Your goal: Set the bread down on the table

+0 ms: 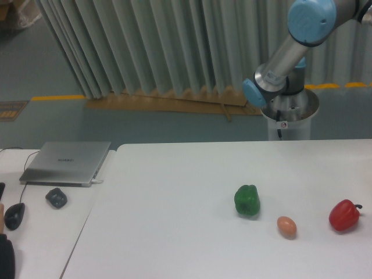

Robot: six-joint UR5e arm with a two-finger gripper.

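Bread and fingers out of view — only the arm (290, 46) shows above the table (174, 192).

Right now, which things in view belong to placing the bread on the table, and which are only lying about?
Job:
- table
- bread: not in view
- tool: not in view; only the arm shows

Lying about:
- green pepper
- red pepper
- egg-shaped oval
- laptop
- mouse
- dark lump

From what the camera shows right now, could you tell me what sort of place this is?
Probably a robotics lab or workshop: a robot arm on a pedestal behind a white table, a closed laptop and mouse on the adjoining desk, yellow floor tape.
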